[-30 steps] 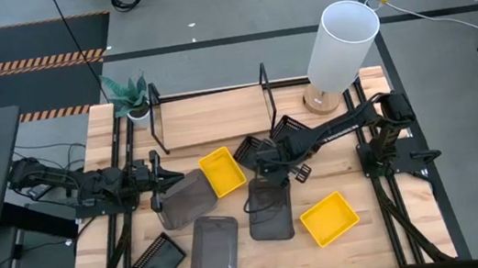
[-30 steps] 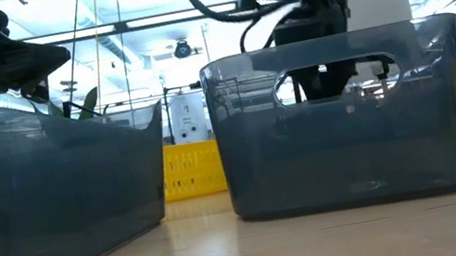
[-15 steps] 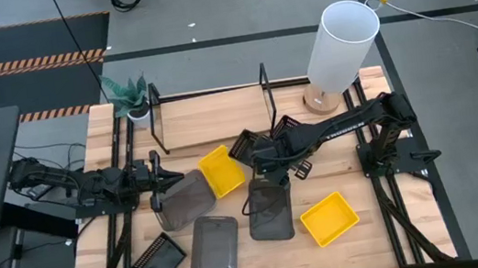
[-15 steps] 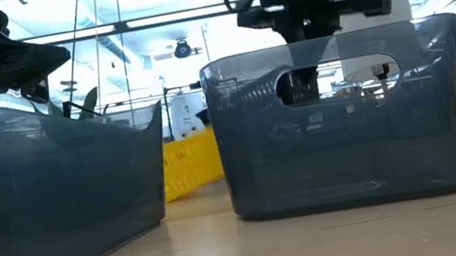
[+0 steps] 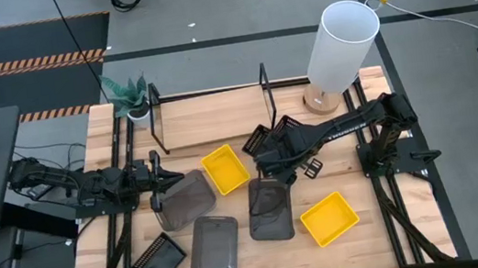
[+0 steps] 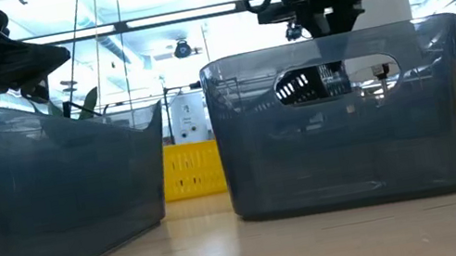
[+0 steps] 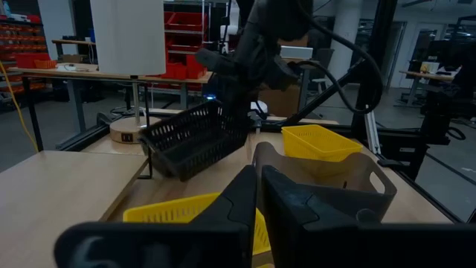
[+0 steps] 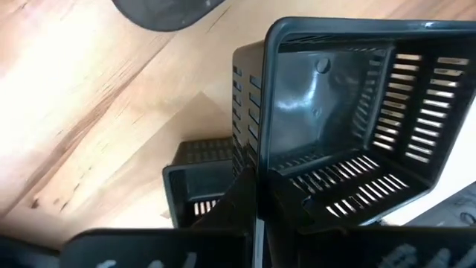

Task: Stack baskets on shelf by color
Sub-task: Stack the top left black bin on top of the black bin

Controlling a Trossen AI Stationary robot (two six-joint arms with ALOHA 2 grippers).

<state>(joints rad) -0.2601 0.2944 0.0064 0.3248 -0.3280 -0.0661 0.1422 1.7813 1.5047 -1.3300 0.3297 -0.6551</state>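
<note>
The right end effector (image 5: 267,153) has its fingers clamped on the wall of a black mesh basket (image 5: 258,140), which hangs tilted and clear of the table (image 5: 365,247). Just beyond it stands the shelf (image 5: 209,117), its board still bare. A second mesh basket (image 5: 289,130) lies just beside the end effector, toward the lamp (image 5: 339,47).

The yellow basket (image 5: 225,169) sits just beside the end effector on its left-arm side, a grey basket (image 5: 268,210) right under it toward the front edge, and another yellow basket (image 5: 329,217) farther that way.

That mesh basket looks light and fairly stiff, though the slotted wall could flex or slip a little under a one-sided pinch. I'd hold it on the rim at the middle of a long wall, so it swings less.

The left end effector (image 5: 158,177) hovers above another grey basket (image 5: 185,199), well apart from the right one; its fingers are closed on nothing.
</note>
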